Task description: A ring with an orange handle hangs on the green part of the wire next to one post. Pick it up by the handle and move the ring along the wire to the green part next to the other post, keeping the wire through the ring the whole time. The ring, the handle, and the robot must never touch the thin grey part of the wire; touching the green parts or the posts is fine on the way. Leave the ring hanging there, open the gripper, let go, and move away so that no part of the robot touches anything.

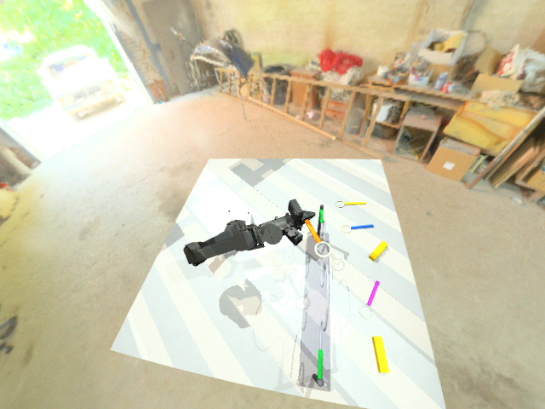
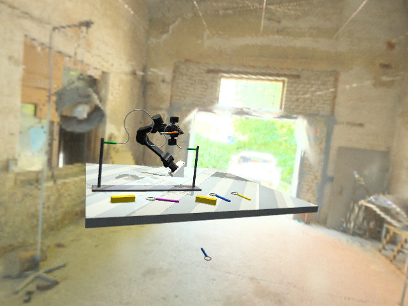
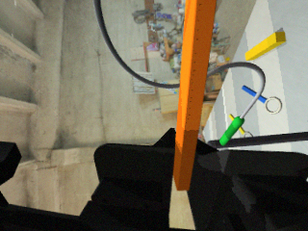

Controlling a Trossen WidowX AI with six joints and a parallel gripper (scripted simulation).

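Observation:
My gripper (image 1: pixel 310 216) (image 2: pixel 180 132) (image 3: pixel 174 132) is shut on the orange handle (image 1: pixel 312 231) (image 2: pixel 171 132) (image 3: pixel 193 72). The pale ring (image 1: pixel 322 256) at the handle's other end is outside the wrist view and looks nearly edge-on in the exterior view; whether it touches the wire is too small to tell. The grey wire (image 2: pixel 124 126) (image 3: pixel 144 82) bends in loops between the left green part (image 2: pixel 109 142) (image 1: pixel 319 365) and the right green part (image 2: pixel 192 148) (image 1: pixel 321 216) (image 3: pixel 232 131). The gripper is nearer the right post (image 2: pixel 196 167); the left post (image 2: pixel 100 162) is farther.
A dark base board (image 1: pixel 314 308) (image 2: pixel 145 188) carries both posts. In front of it lie two yellow blocks (image 1: pixel 378 250) (image 1: pixel 381 354), a magenta-handled ring (image 1: pixel 373 292), a blue-handled ring (image 1: pixel 364 227) and a yellow-handled ring (image 1: pixel 355 203). Another blue-handled ring (image 2: pixel 204 252) shows below the table.

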